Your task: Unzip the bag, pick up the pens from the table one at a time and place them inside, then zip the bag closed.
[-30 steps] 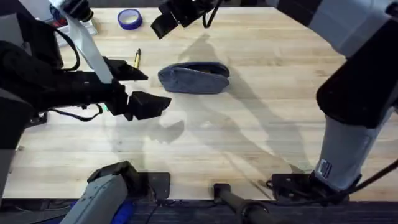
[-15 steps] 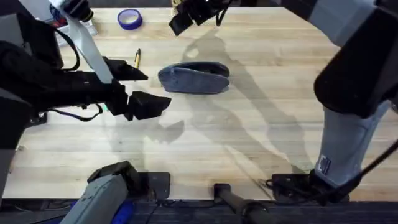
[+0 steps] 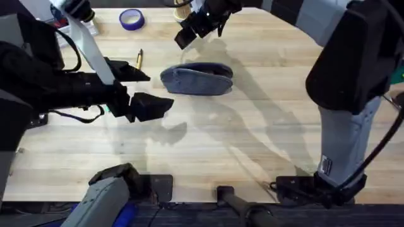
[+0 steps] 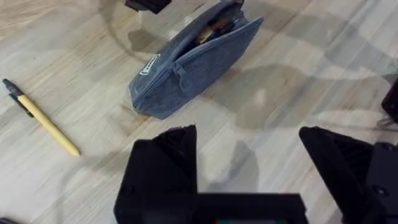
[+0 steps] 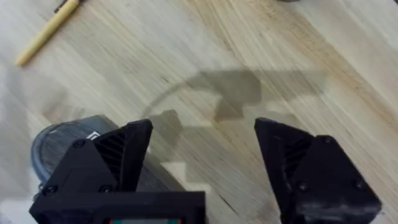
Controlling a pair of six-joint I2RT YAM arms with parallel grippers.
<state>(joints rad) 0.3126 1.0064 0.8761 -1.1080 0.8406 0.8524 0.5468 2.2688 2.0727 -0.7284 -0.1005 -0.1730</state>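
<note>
Both jaws spread wide, nothing held. Left gripper (image 3: 140, 90) hovers just left of the bag (image 3: 197, 79); right gripper (image 3: 189, 28) hangs above the table (image 3: 265, 126) beyond the bag. Left wrist view shows the bag (image 4: 193, 59) unzipped, zip gaping, something orange-brown inside; overhead doesn't reveal that. Blue-grey pouch lies mid-table. Yellow pen (image 3: 139, 59) lies left of it, apart. Blue tape roll (image 3: 131, 19) at far edge.

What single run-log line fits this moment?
bag: unzipped | yellow pen: on table | left tool: open | right tool: open
</note>
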